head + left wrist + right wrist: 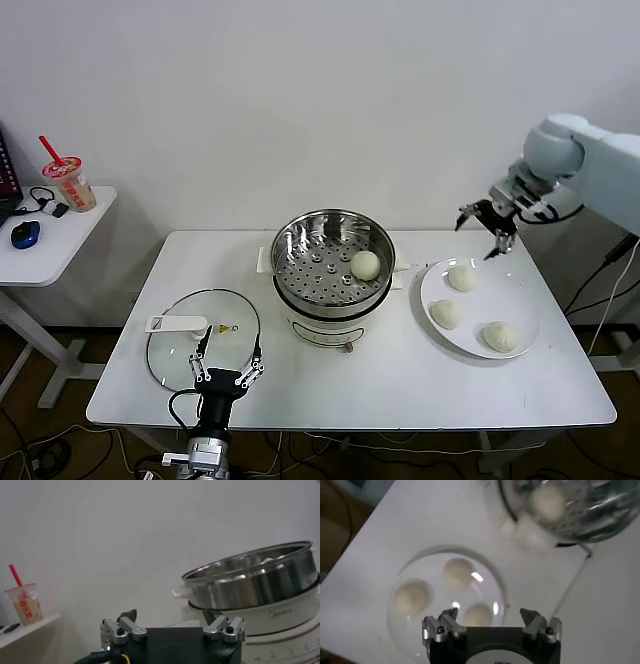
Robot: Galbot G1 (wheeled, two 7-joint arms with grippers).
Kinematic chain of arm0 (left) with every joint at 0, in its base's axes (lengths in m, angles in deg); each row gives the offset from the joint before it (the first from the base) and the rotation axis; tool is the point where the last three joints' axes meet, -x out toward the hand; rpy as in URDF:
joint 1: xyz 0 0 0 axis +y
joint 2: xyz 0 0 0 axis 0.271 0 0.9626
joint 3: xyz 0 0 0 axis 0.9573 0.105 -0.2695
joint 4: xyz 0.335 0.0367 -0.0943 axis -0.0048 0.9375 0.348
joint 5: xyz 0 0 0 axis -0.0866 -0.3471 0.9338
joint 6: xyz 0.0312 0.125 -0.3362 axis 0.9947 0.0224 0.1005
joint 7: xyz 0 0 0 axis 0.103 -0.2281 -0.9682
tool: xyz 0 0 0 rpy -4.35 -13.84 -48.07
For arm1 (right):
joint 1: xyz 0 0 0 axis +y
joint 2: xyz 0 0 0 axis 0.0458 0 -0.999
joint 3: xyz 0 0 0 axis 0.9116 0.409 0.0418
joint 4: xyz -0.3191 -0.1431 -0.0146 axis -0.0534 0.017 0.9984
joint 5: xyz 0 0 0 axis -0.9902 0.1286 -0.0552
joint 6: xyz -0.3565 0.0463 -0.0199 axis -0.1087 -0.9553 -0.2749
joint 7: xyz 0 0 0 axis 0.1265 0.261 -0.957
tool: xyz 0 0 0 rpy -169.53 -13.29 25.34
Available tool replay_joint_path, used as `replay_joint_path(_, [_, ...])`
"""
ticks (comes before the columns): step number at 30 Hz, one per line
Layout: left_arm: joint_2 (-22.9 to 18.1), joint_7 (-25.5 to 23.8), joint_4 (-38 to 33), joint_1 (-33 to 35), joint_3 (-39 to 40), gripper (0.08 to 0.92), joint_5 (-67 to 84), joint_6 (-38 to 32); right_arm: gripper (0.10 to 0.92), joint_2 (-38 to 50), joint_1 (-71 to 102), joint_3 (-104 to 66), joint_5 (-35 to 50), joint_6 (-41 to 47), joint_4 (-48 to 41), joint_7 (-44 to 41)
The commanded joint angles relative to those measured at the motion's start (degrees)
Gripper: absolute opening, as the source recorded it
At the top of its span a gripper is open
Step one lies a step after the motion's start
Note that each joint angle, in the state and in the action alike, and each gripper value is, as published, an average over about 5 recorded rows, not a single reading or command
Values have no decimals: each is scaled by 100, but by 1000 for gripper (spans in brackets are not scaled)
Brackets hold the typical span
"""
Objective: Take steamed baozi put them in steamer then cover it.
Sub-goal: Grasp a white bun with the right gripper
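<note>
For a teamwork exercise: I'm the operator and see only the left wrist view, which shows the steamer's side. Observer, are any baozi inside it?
Observer: One baozi lies on the steamer's tray.
Operator: Where are the rest?
Observer: Three sit on the plate, to the steamer's right.
Operator: And the right hand?
Observer: The right hand is open, raised near the plate's far side.

Robot test lab, staged as kitchen. Plain white wall, white folding tabletop with loose cables on the floor beneath. Side table holds a computer mouse and takeaway drink cup. Electric steamer is the only cookware.
</note>
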Motion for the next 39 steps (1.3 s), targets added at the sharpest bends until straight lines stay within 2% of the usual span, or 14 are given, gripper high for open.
replay_joint_path(1, [-9, 9, 5, -42, 40, 823, 5, 11, 823, -1115, -1600, 928, 2392, 1826, 410, 395])
replay_joint_path(9, [-216, 18, -34, -158, 191, 823, -43, 86, 823, -1670, -1092, 1048, 2617, 2925, 633, 694])
replay_joint_path(18, [-143, 77, -53, -145, 122, 823, 51, 67, 823, -2152, -494, 1219, 2988, 3698, 23, 1091])
replay_joint_path(28, [-83, 92, -32, -208, 120, 823, 109, 110, 823, -2497, 105, 1103, 3246, 4006, -502, 1323])
replay_joint_path(39, [-79, 90, 97, -246, 158, 823, 123, 102, 823, -2738, 447, 1292, 3196, 3959, -674, 1260])
